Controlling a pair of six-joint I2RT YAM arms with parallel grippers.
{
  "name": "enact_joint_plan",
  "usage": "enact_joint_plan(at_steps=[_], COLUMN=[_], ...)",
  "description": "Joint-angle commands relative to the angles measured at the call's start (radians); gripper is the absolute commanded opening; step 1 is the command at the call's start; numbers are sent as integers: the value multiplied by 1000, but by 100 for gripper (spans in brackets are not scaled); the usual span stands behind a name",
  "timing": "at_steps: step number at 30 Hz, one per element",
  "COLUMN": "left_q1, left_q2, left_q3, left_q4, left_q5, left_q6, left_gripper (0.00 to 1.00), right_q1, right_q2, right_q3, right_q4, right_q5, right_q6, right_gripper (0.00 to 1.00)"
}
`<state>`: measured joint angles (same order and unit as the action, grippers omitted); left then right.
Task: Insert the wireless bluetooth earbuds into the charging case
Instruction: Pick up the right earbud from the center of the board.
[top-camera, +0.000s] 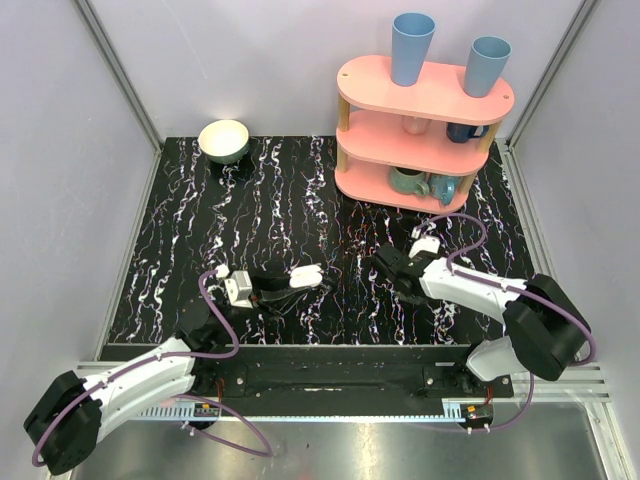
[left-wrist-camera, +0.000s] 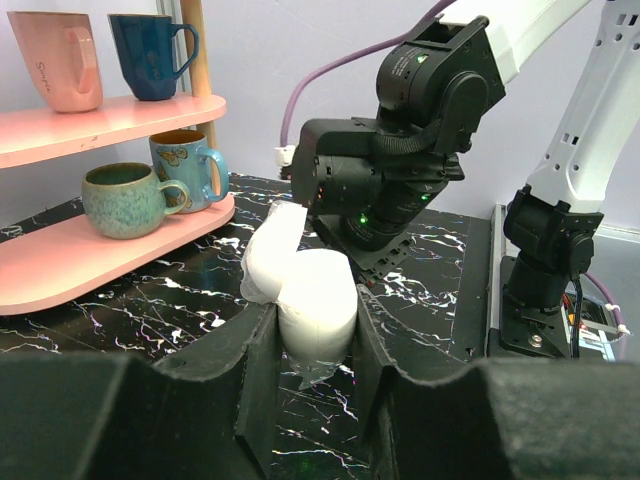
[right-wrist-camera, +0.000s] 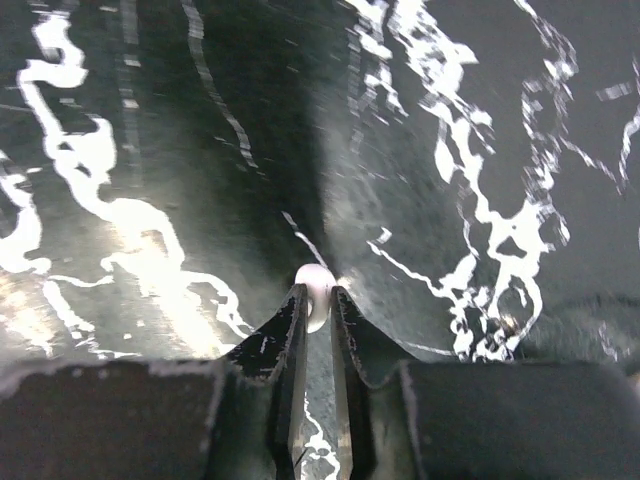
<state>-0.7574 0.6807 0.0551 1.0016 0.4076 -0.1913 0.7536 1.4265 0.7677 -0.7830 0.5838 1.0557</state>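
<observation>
The left gripper (top-camera: 292, 281) is reaching in from the lower left of the top view, and its black fingers (left-wrist-camera: 255, 370) are clamping the small smooth white pill-shaped plastic charging case (top-camera: 308, 274) from both sides, just left of the frame's centre. In the left wrist view the case is sitting low in the middle, wedged between the two fingers. A white flap is rising from its far end toward the upper left, looking like the lid tilted open.

The right gripper (top-camera: 385, 268) is pointing down at the black white-veined marble counter (top-camera: 200, 230) right of centre, near the case but not touching it. In the right wrist view its fingers (right-wrist-camera: 280, 330) are standing almost together, pinching a tiny glossy white plastic earbud (right-wrist-camera: 315, 292) at their very tips, in the lower middle of the frame. Whether the earbud is touching the counter is not clear.

A pink three-tier oval shelf (top-camera: 425, 100) is standing at the upper right of the top view, carrying two light blue cups (top-camera: 411, 48) on its top tier. A teal glazed mug (left-wrist-camera: 125, 200) is sitting on its lowest tier at the left of the left wrist view. A pale round bowl (top-camera: 224, 140) is resting at the counter's far edge, upper left of centre.
</observation>
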Motion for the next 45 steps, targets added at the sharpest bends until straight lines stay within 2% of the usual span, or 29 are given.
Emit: enact_joint_plan(at_steps=[1,6,9,16,27,31,32,40,43,45], left_q1=[-2,-2,-2,-2,-2,-2,-2,-2,-2,-2], left_q2=[2,0,-15,-32,-21,-15,-15,-18,-24,-24], left_q3=[18,23,23,25,31,32,32,32,32,34], left_q4=[57,54,39,19,19,23,23,22,15,15], left_q5=[2,10,5,-3,0,2,5,7,10,11], left_q6=[1,-2,0,6,7,6,4,3,3,6], left_gripper=[0,0,0,0,0,0,0,0,0,0], right_q1=[3,3,3,3,3,3,3,3,3,1], right_q2=[-22,43,84,150,104,54,43,-116,-214,-295], right_q3=[28,33,54,88,47,41,42,64,53,36], right_q4=[206,335,344,318,306,301,298,312,375,410], right_q5=[-21,-90,-108,-125,-116,-128,-127,-160,-263,-384], right_q6=[-296,-433,-470,-464,-431,-448,-460,-578,-686,-787], right_gripper=[6,8,9,12,17,8,0,0,0,0])
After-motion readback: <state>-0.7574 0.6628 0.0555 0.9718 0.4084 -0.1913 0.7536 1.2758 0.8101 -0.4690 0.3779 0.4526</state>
